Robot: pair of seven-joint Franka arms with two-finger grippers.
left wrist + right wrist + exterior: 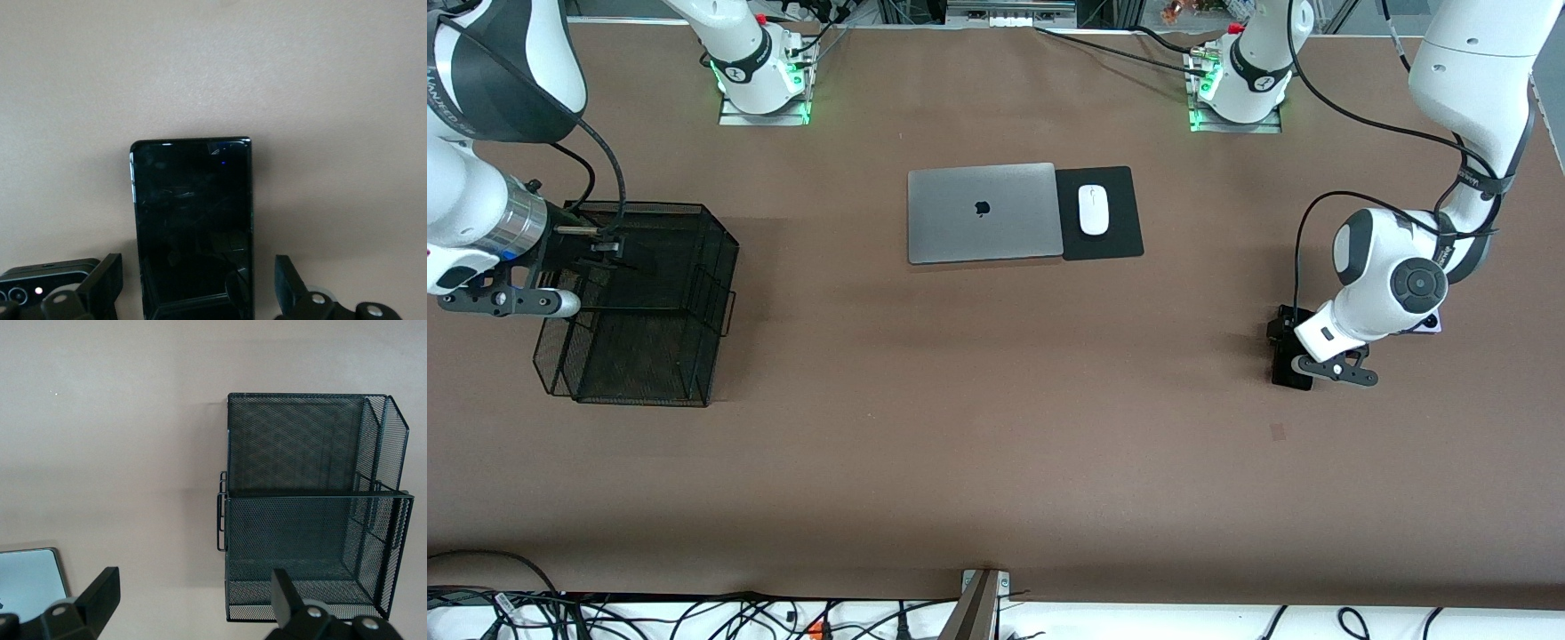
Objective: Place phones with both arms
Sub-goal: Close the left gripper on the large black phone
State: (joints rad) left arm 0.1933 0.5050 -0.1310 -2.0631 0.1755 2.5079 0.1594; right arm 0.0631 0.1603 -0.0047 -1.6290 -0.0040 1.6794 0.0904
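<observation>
Left wrist view: left gripper [193, 293] hung spread-jawed astride the slim black phone [192, 223] lying on the table | step: grasp pending, judged | next: descend, clench | right gripper [190, 607], jaws released and empty, waited over mesh basket [313, 547].

Left gripper [193, 293] low, fingers [103, 283] apart; right gripper [190, 607] raised, fingers [100, 597] apart
</observation>
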